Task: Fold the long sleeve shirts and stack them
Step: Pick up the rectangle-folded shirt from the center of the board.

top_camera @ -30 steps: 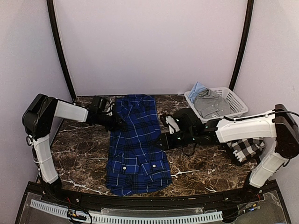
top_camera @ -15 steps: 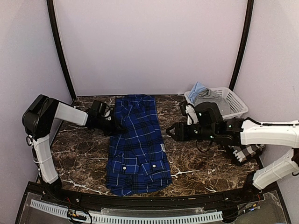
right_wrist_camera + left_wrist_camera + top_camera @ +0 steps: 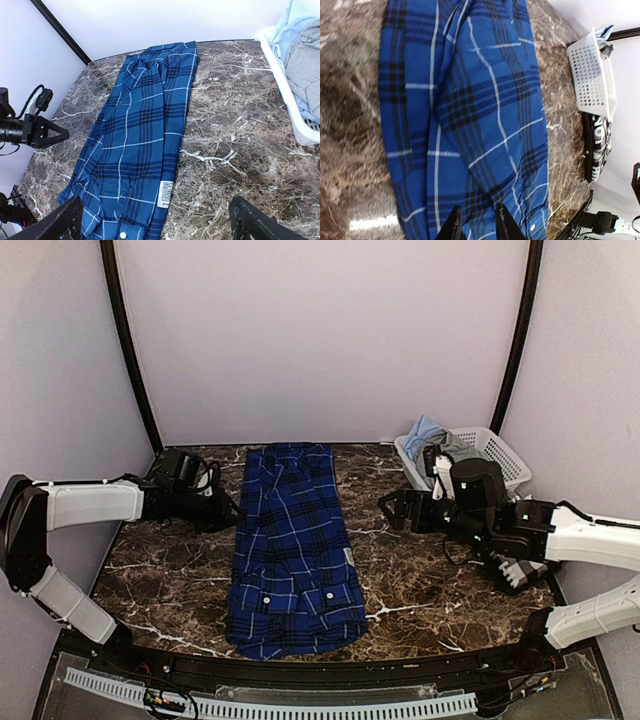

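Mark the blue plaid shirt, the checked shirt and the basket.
blue plaid shirt [image 3: 290,540]: top view, middle of the folded body.
checked shirt [image 3: 517,572]: top view, the exposed checked corner.
basket [image 3: 592,75]: left wrist view, mesh side wall.

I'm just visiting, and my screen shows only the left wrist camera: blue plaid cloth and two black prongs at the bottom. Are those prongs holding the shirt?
Observer: No. The top camera shows the left tool just off the left edge of the shirt, over the table, gripping nothing.
Visitor: And the other one?
Observer: The right tool hangs to the right of the shirt, opened wide and empty.
Visitor: What's inside that white basket? I only see its side.
Observer: Crumpled clothes, grey and light blue.
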### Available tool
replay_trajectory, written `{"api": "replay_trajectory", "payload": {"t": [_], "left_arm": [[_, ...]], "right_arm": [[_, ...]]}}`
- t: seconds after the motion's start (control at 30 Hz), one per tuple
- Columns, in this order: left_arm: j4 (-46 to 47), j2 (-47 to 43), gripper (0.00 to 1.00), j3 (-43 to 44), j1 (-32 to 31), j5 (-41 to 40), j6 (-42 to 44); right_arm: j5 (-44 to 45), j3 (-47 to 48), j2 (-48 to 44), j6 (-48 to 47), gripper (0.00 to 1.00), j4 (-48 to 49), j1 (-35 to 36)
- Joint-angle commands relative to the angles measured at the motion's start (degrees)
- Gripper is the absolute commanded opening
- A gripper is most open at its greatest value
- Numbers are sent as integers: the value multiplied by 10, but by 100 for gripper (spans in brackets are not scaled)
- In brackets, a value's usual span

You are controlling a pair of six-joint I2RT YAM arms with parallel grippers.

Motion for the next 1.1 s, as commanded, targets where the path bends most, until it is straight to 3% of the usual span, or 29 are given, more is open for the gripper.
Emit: {"api": "replay_trajectory", "payload": {"t": [0.0, 0.3, 0.83, 1.07], "left_arm": [[-91, -84, 23, -68, -21, -41, -17], [-127, -171, 25, -165, -81, -39, -83], [-111, -204, 29, -228, -98, -18, -105], [-93, -245, 34, -267, -98, 4, -116]], "right_arm": [[6, -18, -2, 6, 99, -20, -3], [-134, -93, -21, 19, 90, 34, -3], [-273, -97, 96, 66, 82, 45, -2], [-351, -105, 161, 79, 76, 96, -2]]}}
